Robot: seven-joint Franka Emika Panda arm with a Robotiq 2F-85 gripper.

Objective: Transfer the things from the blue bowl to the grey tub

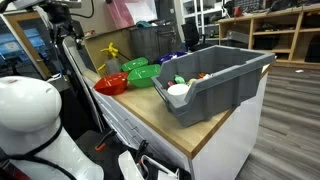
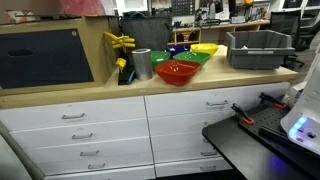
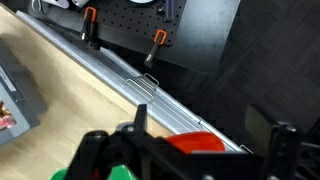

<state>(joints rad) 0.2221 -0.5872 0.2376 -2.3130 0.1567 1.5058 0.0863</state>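
The grey tub [image 1: 225, 75] stands on the wooden counter, and shows in both exterior views [image 2: 258, 48] and at the left edge of the wrist view [image 3: 12, 95]. It holds a white round thing [image 1: 178, 91] and a few small green and red pieces [image 1: 198, 77]. The blue bowl [image 1: 172, 57] sits behind the green bowl, partly hidden, and is also partly visible in an exterior view [image 2: 182, 48]. I cannot see what is inside it. My gripper [image 3: 200, 125] is open and empty, high above the red bowl [image 3: 190, 142] near the counter's front edge.
A red bowl [image 1: 110, 85], a green bowl [image 1: 142, 73] and a yellow bowl [image 2: 205, 48] stand in a row. Behind them are a dark slatted crate [image 1: 150, 42], a metal can [image 2: 141, 63] and a yellow object [image 2: 120, 42]. Clamps lie on the black mat below [image 3: 158, 40].
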